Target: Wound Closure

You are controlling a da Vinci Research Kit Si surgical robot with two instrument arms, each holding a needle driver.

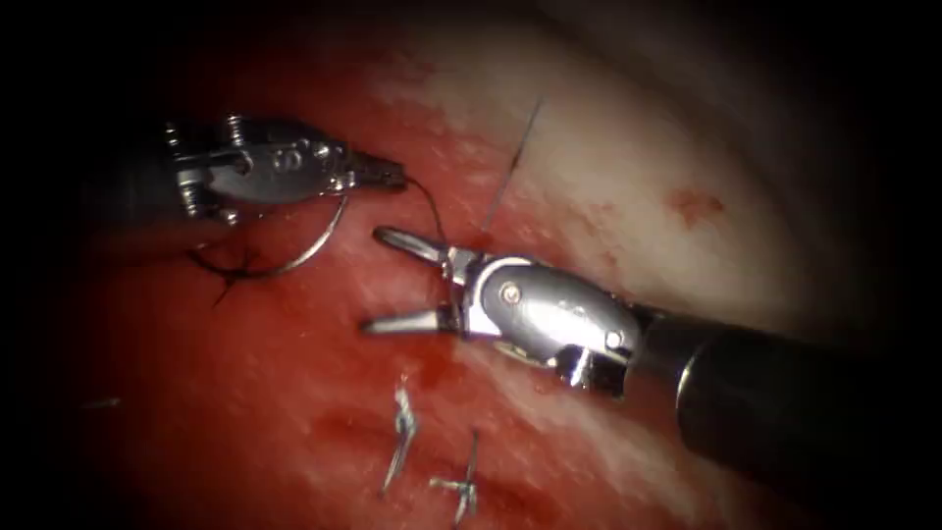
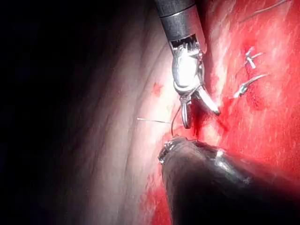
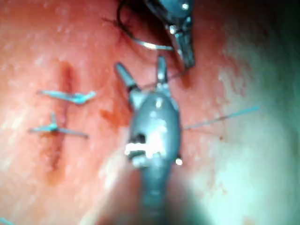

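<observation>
1. While the left end effector (image 1: 392,177) is clamped on the thread (image 1: 430,204), the needle (image 1: 304,250) lies loose under it, on the tissue (image 1: 628,177).
2. Right end effector (image 1: 388,280) is spread wide, holding nothing, near a free thread end (image 1: 512,167).
3. Two stitches (image 1: 432,456) sit below on the cut (image 3: 63,122).

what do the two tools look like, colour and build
Both match: the left tool and the right tool each have a shiny silver metal wrist housing with small round screws and pivot pins, two slim tapered metal jaws, and a dark, almost black, cylindrical shaft behind.
</observation>
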